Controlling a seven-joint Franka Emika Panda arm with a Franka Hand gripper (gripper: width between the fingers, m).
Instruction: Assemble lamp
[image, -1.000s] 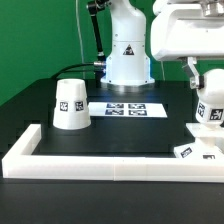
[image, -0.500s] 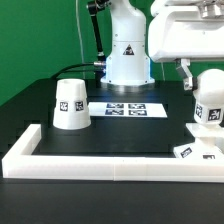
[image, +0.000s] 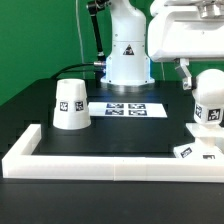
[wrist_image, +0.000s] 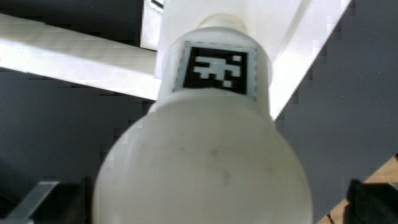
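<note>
The white rounded bulb (image: 211, 102) stands upright at the exterior view's right edge, tag facing front, partly cut off. The flat base (image: 196, 152) lies under it, only partly in view. The cone shade (image: 70, 104) stands wide end down at the exterior view's left. My gripper (image: 205, 85) is over the bulb, with one finger (image: 184, 78) showing beside it. In the wrist view the bulb (wrist_image: 210, 140) fills the space between the jaws of my gripper (wrist_image: 210, 205). The fingers (wrist_image: 47, 200) stand apart from its sides, open.
The marker board (image: 127, 108) lies flat in the middle, in front of the arm's white pedestal (image: 127, 55). Long white bars (image: 110, 166) edge the table's front and left side. A green wall is behind.
The visible finger moved outward, away from the bulb, between one second and half a second ago. The bulb shifted slightly. Nothing has moved since.
</note>
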